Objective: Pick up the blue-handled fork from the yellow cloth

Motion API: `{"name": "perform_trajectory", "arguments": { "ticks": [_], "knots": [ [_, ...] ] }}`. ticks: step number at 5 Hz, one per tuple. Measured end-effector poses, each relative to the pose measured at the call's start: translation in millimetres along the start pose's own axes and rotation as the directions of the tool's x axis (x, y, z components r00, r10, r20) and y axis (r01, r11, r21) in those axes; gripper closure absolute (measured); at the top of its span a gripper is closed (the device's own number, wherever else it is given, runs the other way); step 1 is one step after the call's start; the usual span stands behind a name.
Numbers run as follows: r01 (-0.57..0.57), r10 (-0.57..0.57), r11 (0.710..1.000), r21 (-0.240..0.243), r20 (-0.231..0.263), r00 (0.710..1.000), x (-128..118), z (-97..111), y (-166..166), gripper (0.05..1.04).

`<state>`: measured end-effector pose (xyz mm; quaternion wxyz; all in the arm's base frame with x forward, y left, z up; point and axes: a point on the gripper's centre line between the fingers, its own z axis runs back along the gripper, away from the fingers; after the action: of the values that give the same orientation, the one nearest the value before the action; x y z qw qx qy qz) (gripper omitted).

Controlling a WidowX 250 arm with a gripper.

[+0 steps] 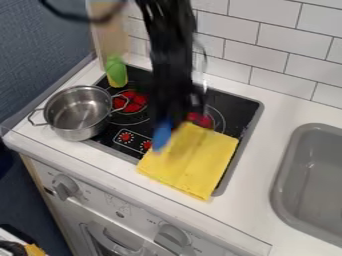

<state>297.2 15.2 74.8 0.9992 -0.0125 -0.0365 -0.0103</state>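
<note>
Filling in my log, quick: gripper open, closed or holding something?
Gripper: too blurred to tell open from closed; a blue object is at its lower end, perhaps held, by the yellow cloth.

Shiny metal pot [77,113], matt yellow cloth [190,160]

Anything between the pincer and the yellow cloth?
Yes: a blue object at the lower end of the pincer, over the cloth's upper-left edge in view. Nothing else visible between; the pot sits off to picture left.

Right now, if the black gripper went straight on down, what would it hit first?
Probably the yellow cloth, beyond the blue object by the gripper, though the depth between them is unclear.
</note>
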Motion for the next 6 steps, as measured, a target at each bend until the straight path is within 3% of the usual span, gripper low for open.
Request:
{"name": "perform_trajectory", "arguments": {
  "ticks": [1, 2, 4, 5, 6],
  "knots": [
    [-0.092, 0.092, 0.996, -0.015, 0.041, 0.995, 30, 19, 31, 0.721],
    [-0.120, 0.120, 0.993, 0.013, -0.043, 0.992, 43, -16, 52, 0.721],
    [-0.115, 0.121, 0.991, 0.061, -0.111, 0.986, 59, -51, 63, 0.721],
    [-0.087, 0.097, 0.993, 0.085, -0.122, 0.988, 58, -53, 64, 0.721],
    [-0.031, 0.042, 0.994, 0.103, -0.116, 0.992, 60, -53, 64, 0.659]
  ]
}}
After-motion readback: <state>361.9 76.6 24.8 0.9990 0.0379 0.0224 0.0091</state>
